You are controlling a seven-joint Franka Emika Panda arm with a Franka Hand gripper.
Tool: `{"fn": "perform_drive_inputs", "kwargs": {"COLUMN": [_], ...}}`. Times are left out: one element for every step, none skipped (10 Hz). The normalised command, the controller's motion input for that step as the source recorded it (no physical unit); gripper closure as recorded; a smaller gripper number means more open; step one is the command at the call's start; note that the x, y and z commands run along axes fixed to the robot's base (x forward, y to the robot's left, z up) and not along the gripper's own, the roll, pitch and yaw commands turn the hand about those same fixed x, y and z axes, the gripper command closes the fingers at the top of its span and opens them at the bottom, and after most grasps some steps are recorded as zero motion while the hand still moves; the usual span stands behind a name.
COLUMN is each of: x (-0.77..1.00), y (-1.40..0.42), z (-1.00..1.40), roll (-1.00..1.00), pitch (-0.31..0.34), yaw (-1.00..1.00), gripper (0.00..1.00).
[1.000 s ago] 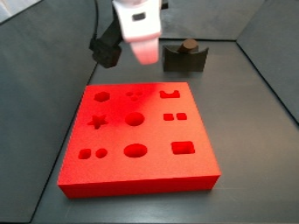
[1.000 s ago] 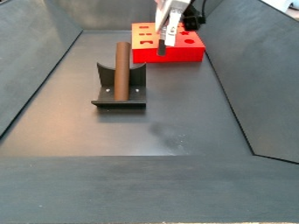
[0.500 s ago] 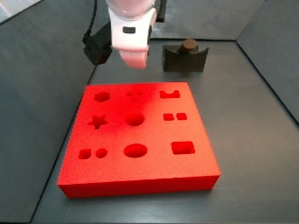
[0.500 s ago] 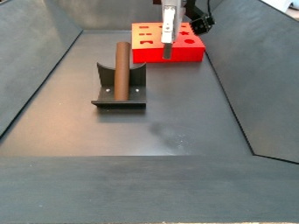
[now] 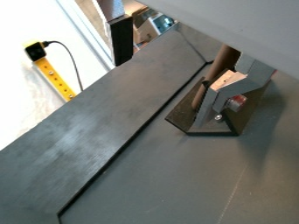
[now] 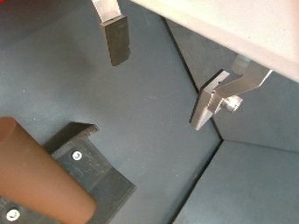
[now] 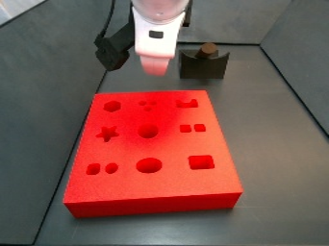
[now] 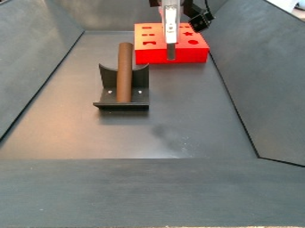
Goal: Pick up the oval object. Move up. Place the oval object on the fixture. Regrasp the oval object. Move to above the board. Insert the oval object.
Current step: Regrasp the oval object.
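Since the brown peg (image 8: 121, 66) already lies across the notch of the fixture (image 8: 123, 95), the placing looks done to me; regrasping, carrying and inserting remain. My gripper (image 6: 163, 74) hangs spread wide with nothing between its plates, above the red board's (image 7: 154, 144) twelve o'clock edge, the fixture off at about two o'clock in a side view. The peg is slim, smooth, rod-like, resting untouched.

yellow power strip (image 5: 41, 59), black cable (image 5: 73, 66)
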Motion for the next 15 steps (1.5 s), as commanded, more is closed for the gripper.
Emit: {"fn": "perform_drive_inputs", "kwargs": {"x": [0.05, 0.05, 1.0, 1.0, 1.0, 1.0, 1.0, 1.0, 1.0, 1.0, 0.99, 0.9, 0.81, 0.7, 0.61], "y": [-0.04, -0.04, -0.02, -0.02, -0.02, -0.02, -0.02, -0.02, -0.02, -0.02, -0.01, -0.01, -0.01, -0.01, -0.01], "z": [-0.01, -0.02, -0.01, -0.01, -0.02, -0.02, -0.03, -0.03, -0.04, -0.04, -0.04, -0.04, -0.03, -0.03, -0.03], "roll": [0.07, 0.07, 0.12, 0.12, 0.13, 0.12, 0.12, 0.12, 0.12, 0.12, 0.11, 0.1, 0.1, 0.1, 0.11], "pitch": [-0.046, -0.074, -0.09, -0.09, -0.078, -0.079, -0.075, -0.053, -0.03, -0.011, 0.041, 0.07, 0.093, 0.116, 0.128], "yaw": [0.33, 0.29, 0.23, 0.19, 0.12, 0.08, 0.04, 0.0, -0.02, -0.03, -0.04, -0.04, -0.03, -0.01, 0.01], "gripper": [0.0, 0.0, 0.0, 0.0, 0.0, 0.0, 0.0, 0.0, 0.0, 0.0, 0.0, 0.0, 0.0, 0.0, 0.0]}}
